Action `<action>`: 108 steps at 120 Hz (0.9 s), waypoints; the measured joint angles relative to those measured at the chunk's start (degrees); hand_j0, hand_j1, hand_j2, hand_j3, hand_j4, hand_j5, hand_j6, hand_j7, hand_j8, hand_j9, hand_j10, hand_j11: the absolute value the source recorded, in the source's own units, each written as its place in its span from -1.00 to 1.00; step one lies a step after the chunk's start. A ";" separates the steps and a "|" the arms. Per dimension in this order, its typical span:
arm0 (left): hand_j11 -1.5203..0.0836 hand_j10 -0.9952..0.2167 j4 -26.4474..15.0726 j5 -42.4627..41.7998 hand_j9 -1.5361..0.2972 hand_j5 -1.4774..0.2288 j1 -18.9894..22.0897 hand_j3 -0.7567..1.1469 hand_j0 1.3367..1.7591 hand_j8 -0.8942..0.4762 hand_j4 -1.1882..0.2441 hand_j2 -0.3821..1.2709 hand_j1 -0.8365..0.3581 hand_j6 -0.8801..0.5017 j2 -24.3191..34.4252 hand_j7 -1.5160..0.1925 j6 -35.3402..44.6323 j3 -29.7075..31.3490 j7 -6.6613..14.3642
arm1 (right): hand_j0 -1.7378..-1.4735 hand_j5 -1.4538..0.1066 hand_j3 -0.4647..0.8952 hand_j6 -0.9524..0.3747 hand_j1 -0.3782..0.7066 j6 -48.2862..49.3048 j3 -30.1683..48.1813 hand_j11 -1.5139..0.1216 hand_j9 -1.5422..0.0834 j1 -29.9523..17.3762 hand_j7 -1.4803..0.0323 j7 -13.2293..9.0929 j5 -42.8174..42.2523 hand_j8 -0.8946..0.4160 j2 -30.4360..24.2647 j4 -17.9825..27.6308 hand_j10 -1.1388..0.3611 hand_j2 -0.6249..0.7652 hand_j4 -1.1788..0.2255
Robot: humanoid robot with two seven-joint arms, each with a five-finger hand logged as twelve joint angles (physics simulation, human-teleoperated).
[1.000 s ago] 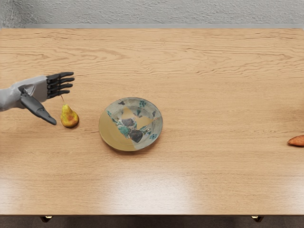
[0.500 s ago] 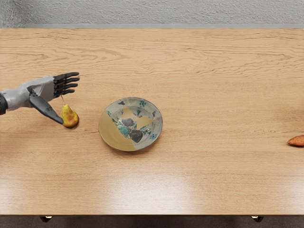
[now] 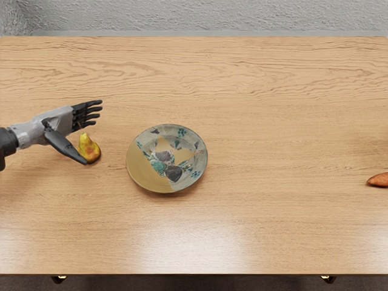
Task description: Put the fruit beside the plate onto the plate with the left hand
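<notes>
A small yellow pear [image 3: 90,148] with a reddish blush stands on the wooden table, just left of a patterned plate [image 3: 140,171]. My left hand [image 3: 77,130] reaches in from the left edge and brackets the pear: the black fingers [image 3: 88,111] stretch out behind it, the thumb [image 3: 68,149] lies along its left front side. The hand is open and holds nothing. Whether it touches the pear is hard to tell. The plate holds no fruit.
An orange-red fruit [image 3: 379,179] lies at the table's right edge, partly cut off by the frame. The table's front edge runs along the bottom and a grey wall stands behind the far edge.
My left hand has moved right and slightly down, closing in on the pear until fingers and thumb flank it. The pear and plate have not moved.
</notes>
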 joint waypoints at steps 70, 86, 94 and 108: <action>0.89 0.64 0.12 1.80 0.67 0.73 0.70 -0.21 0.52 0.30 0.65 -0.53 0.98 0.27 -0.44 0.77 0.23 0.09 -3.33 | -0.40 0.85 -0.32 0.42 -0.92 0.00 0.00 0.84 0.88 0.00 0.94 0.00 0.00 0.35 0.00 -0.01 0.51 -0.10 0.66; 0.89 0.64 0.16 1.49 0.67 0.73 1.14 -0.21 0.52 0.30 0.65 -0.53 0.98 0.27 -0.44 0.77 1.57 0.09 -3.41 | -0.40 0.85 -0.32 0.42 -0.92 0.00 0.00 0.84 0.88 0.00 0.94 0.00 0.00 0.35 0.00 0.00 0.51 -0.10 0.66; 0.89 0.64 0.16 1.44 0.67 0.73 1.14 -0.21 0.52 0.30 0.65 -0.53 0.98 0.27 -0.52 0.77 2.07 0.09 -3.43 | -0.40 0.85 -0.32 0.42 -0.92 0.00 0.00 0.84 0.88 0.00 0.94 0.00 0.00 0.35 0.00 0.00 0.51 -0.10 0.66; 0.89 0.64 0.17 1.41 0.67 0.73 1.47 -0.20 0.52 0.30 0.65 -0.53 0.98 0.27 -0.84 0.77 2.43 0.09 -3.44 | -0.40 0.85 -0.32 0.42 -0.92 0.00 0.00 0.84 0.88 0.00 0.94 0.00 0.00 0.35 0.00 0.00 0.51 -0.10 0.66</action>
